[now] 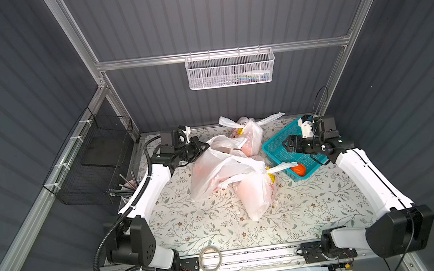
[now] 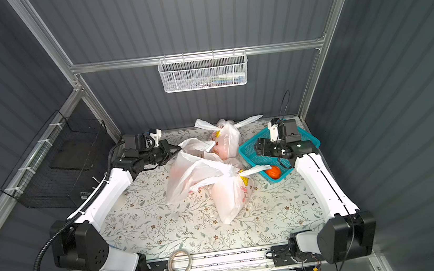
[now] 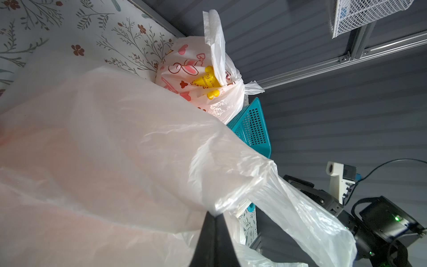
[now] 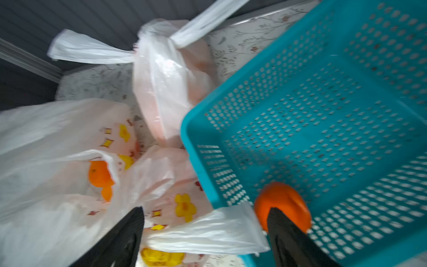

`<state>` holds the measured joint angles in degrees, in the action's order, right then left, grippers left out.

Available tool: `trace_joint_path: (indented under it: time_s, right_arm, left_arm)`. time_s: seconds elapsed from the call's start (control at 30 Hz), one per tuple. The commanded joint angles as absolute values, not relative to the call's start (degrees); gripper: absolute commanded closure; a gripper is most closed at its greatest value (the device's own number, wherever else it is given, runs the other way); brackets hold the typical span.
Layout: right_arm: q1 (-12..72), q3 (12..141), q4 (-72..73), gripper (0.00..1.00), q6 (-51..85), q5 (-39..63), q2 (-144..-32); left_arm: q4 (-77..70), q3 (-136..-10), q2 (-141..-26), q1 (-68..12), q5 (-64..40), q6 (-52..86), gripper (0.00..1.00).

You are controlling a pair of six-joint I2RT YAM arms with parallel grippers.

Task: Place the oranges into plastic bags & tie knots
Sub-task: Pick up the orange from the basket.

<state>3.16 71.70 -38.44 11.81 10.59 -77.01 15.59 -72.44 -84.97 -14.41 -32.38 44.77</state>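
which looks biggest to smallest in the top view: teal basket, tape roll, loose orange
1. teal basket, clearly the largest
2. tape roll, its ring outline is wider than the fruit
3. orange, smallest

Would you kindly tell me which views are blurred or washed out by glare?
Right wrist view: motion-blurred throughout, teal basket and orange smeared. Left wrist view: far tied bag sharp, near bag soft. Both top views: sharp, with a bright patch on the tablecloth near the front.
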Motion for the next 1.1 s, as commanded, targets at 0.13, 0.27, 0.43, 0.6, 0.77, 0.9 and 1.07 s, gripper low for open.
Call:
trace_joint_path:
  time_s: [0.13,0.27,0.43,0.6,0.77,0.9,1.07]
  right_arm:
    - [-1.4,77.9,-54.9,0.22,1.9,4.8,-89.7]
    - [-1.3,81.5,-58.6,0.19,0.1,6.4,-96.4]
    - [-1.3,83.8,-62.5,0.19,-2.3,3.4,-101.3]
    - [0.0,85.4,-65.8,0.17,-6.1,2.4,-105.4]
    - [0.9,85.8,-67.1,0.13,-7.8,2.3,-108.8]
    - [1.4,86.0,-67.5,0.1,-8.7,0.5,-110.8]
    - [1.5,86.2,-65.3,0.1,-8.5,0.3,-114.1]
  left_arm:
    - [15.8,-72.1,-84.8,-14.0,-33.3,44.7,1.0]
    - [16.1,-72.3,-84.7,-14.0,-33.4,44.4,1.0]
    - [16.6,-72.4,-84.5,-14.0,-33.0,43.9,1.0]
    - [16.6,-72.8,-84.9,-14.0,-33.2,43.9,1.0]
    - [16.5,-73.0,-85.2,-14.0,-33.3,44.1,1.0]
    - [17.0,-73.4,-84.9,-14.0,-33.1,43.8,1.0]
    - [17.0,-73.2,-84.9,-14.0,-33.1,43.8,1.0]
